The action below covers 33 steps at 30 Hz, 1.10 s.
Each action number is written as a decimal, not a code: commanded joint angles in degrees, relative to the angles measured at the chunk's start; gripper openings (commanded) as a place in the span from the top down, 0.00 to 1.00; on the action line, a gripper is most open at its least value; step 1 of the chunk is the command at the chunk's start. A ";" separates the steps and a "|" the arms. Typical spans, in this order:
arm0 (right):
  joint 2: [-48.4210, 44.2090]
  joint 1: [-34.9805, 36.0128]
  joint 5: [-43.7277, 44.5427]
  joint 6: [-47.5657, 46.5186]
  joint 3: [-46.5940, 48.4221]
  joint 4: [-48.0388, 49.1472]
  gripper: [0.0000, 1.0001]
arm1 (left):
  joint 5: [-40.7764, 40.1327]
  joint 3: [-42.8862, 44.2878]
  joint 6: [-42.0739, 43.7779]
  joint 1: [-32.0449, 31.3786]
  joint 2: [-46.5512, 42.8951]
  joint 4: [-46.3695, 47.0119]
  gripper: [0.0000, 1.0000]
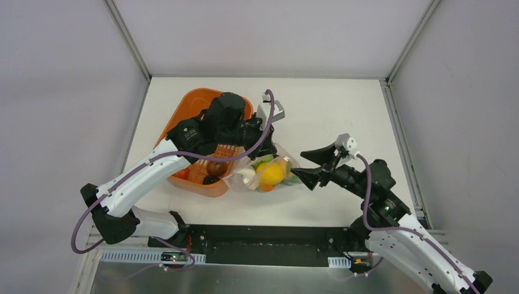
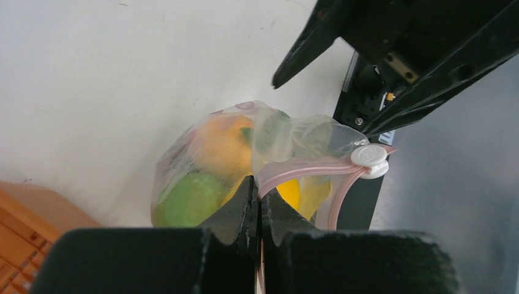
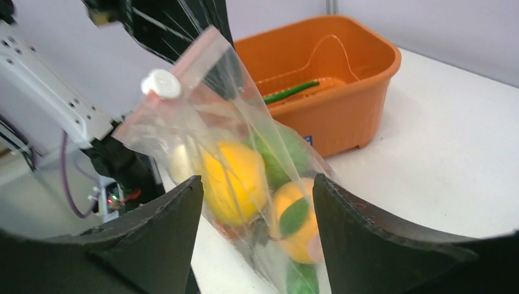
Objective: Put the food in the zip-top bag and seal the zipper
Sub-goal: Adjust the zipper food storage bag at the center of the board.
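Top external: grey walls (image 1: pixel 61 92) are flanking a white table (image 1: pixel 318 110); left gripper (image 2: pixel 258 208) is clamping the pink zipper strip (image 2: pixel 306 168) of the clear crinkly bag (image 2: pixel 202 159), right gripper (image 3: pixel 257 179) is gaping.

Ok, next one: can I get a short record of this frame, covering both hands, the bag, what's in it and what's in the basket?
left hand: shut on the zipper
right hand: open, just short of the zip-top bag
in bag: yellow fruit, orange fruit, green fruit
in basket: long green pod, brown fruit
slider: at one end of the zipper
sealed: cannot tell
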 commanded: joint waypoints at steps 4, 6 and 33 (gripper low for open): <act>4.52 0.29 -5.83 -8.70 -3.94 12.46 0.30 | 5.63 3.79 0.36 0.28 1.79 -0.79 1.00; 5.72 0.38 -6.71 -10.15 -3.46 13.41 0.29 | 5.95 3.80 0.36 0.35 1.97 -1.09 1.00; 10.90 0.40 -11.21 -15.04 2.03 13.92 0.79 | 7.59 3.54 1.33 0.28 2.86 -1.84 1.00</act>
